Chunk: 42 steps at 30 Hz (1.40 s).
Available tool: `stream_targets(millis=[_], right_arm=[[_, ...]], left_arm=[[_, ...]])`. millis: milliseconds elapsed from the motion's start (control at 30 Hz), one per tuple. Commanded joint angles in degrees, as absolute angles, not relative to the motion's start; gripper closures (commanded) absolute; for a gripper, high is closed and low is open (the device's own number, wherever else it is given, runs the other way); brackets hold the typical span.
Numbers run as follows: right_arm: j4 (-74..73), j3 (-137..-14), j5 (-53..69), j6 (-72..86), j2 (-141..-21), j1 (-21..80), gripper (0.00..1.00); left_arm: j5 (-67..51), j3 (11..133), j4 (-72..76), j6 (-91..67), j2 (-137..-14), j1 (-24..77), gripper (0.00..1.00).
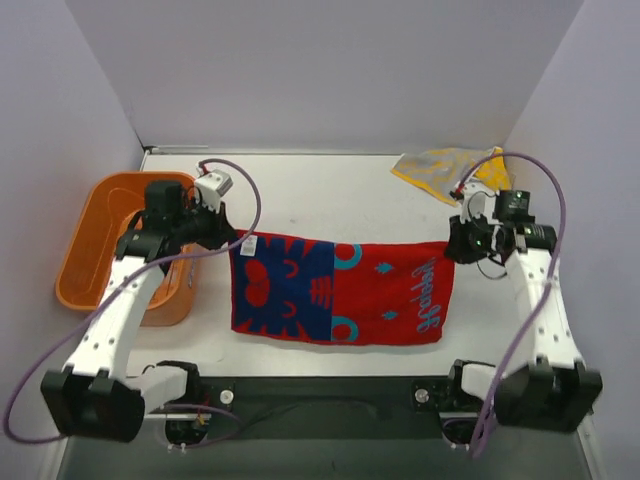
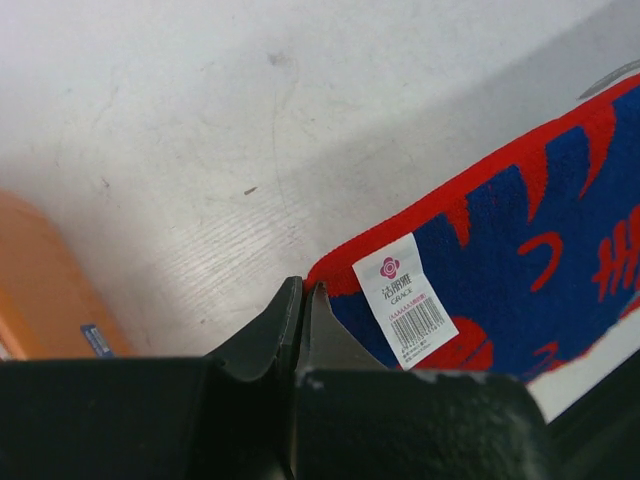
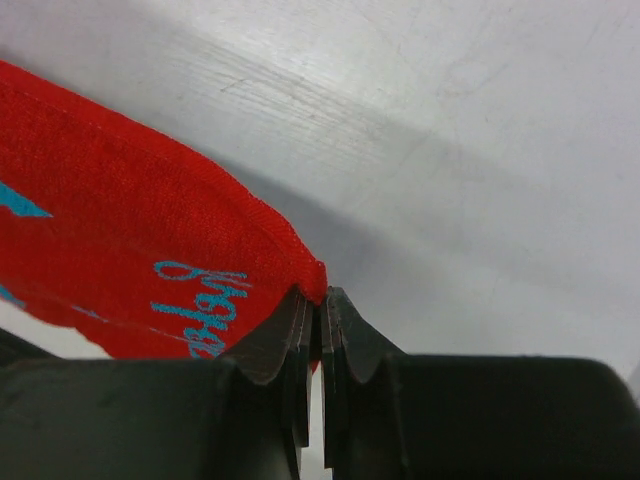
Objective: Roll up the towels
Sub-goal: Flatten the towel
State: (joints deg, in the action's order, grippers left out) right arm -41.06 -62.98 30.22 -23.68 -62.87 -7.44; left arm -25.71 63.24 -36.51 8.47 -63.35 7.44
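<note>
A red towel (image 1: 340, 288) with a dark blue left half and turquoise marks hangs stretched between both arms, lifted off the table. My left gripper (image 1: 232, 240) is shut on its far left corner, where a white label (image 2: 403, 302) shows beside my fingertips (image 2: 292, 300). My right gripper (image 1: 452, 243) is shut on the far right corner; red cloth (image 3: 120, 230) is pinched between its jaws. A yellow towel (image 1: 445, 170) with pale markings lies crumpled at the back right of the table.
An orange plastic tub (image 1: 100, 245) stands at the left, close under my left arm. White table surface (image 1: 320, 190) runs behind the stretched towel to the back wall. Purple cables loop over both arms.
</note>
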Motion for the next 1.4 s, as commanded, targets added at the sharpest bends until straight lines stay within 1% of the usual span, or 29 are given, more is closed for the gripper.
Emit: stream_targets(millis=[0, 133, 267, 300, 333, 367, 400, 433, 467, 500, 533, 567, 600, 633, 667, 733, 767, 800, 833, 867, 900, 1033, 1133, 1233, 1367], right_arm=[[-32.8, -64.24, 27.78, -22.86, -74.07, -7.29, 1.0], [-24.28, -67.23, 27.07, -21.8, -84.35, -6.95, 1.0], [-19.79, -71.1, 24.27, -20.22, -94.54, -5.8, 1.0], [-18.99, -71.71, 22.78, -19.69, -96.05, -5.54, 0.96], [-18.98, -73.89, 21.55, -18.73, -97.63, -5.36, 0.85], [-18.98, -74.79, 18.75, -18.29, -100.08, -5.19, 0.72], [-18.98, -75.32, 17.42, -17.76, -100.98, -5.19, 0.45], [-19.07, -76.19, 16.1, -17.49, -101.6, -5.19, 0.4], [-19.42, -76.29, 13.91, -17.4, -101.69, -5.27, 0.37], [-19.68, -76.2, 13.1, -17.58, -101.34, -5.36, 0.28], [-21.08, -75.68, 12.49, -18.36, -100.29, -5.36, 0.27], [-22.14, -75.41, 12.13, -18.89, -99.67, -5.45, 0.21], [-23.45, -75.06, 12.39, -19.24, -98.88, -5.45, 0.21], [-26.34, -74.8, 13.0, -19.68, -97.31, -5.36, 0.22], [-28.02, -74.27, 13.96, -20.38, -96.6, -5.1, 0.24], [-32.84, -73.48, 16.95, -20.48, -94.67, -4.4, 0.32], [-34.26, -72.95, 17.92, -20.57, -94.14, -3.96, 0.35], [-35.5, -71.64, 18.8, -20.74, -93.78, -2.3, 0.42], [-37.77, -70.93, 19.24, -20.83, -93.26, -1.59, 0.46], [-38.49, -70.23, 19.68, -20.92, -93.16, -0.8, 0.48], [-40.32, -69.01, 20.12, -21.53, -93.25, 1.12, 0.52], [-43.15, -67.85, 19.25, -21.71, -96.75, 4.3, 0.61], [-45.6, -68.38, 18.2, -21.8, -100.27, 4.92, 0.64], [-46.93, -68.03, 17.14, -23.19, -102.12, 5.01, 0.64], [-47.81, -66.19, 15.3, -24.34, -103.62, 5.71, 0.64]], left_arm=[[-21.81, 62.84, -25.01, 5.01, -72.3, 7.29, 1.0], [-19.78, 63.19, -15.84, 2.47, -81.54, 7.56, 1.0], [-18.37, 64.51, -9.77, 1.58, -90.76, 8.52, 1.0], [-17.59, 65.64, -8.8, 1.58, -92.27, 8.7, 1.0], [-16.45, 66.35, -8.79, 1.93, -93.59, 9.22, 1.0], [-15.3, 66.79, -8.88, 1.76, -95.87, 9.14, 0.91], [-14.95, 67.84, -9.22, 1.67, -96.76, 9.05, 0.8], [-14.33, 68.46, -9.75, 1.93, -97.72, 9.05, 0.63], [-12.67, 69.34, -12.54, 2.19, -98.95, 9.14, 0.59], [-12.22, 70.82, -14.05, 2.37, -99.14, 9.05, 0.53], [-12.13, 71.1, -15.54, 3.16, -99.14, 8.97, 0.49], [-11.26, 71.02, -17.04, 3.51, -98.01, 9.05, 0.36], [-10.82, 70.58, -17.4, 3.95, -97.13, 8.97, 0.22], [-10.2, 69.36, -17.49, 4.39, -95.99, 8.96, 0.15], [-9.93, 68.74, -17.75, 4.74, -93.63, 8.96, 0.14], [-11.24, 67.16, -18.37, 6.32, -91.5, 9.05, 0.14], [-12.03, 65.84, -19.41, 7.2, -89.93, 9.23, 0.15], [-12.13, 65.31, -20.21, 8.08, -89.39, 10.19, 0.19], [-13.17, 64.95, -21.26, 10.0, -88.95, 10.72, 0.22], [-13.88, 64.43, -23.53, 10.89, -88.68, 11.16, 0.26], [-14.41, 64.34, -24.86, 11.86, -88.77, 12.12, 0.36], [-15.9, 63.81, -30.75, 16.07, -90.26, 14.32, 0.5], [-16.43, 63.37, -35.23, 19.14, -91.4, 15.64, 0.52], [-18.01, 62.32, -39.28, 22.83, -91.67, 16.61, 0.52], [-16.79, 59.77, -41.92, 25.13, -92.02, 18.27, 0.52]])
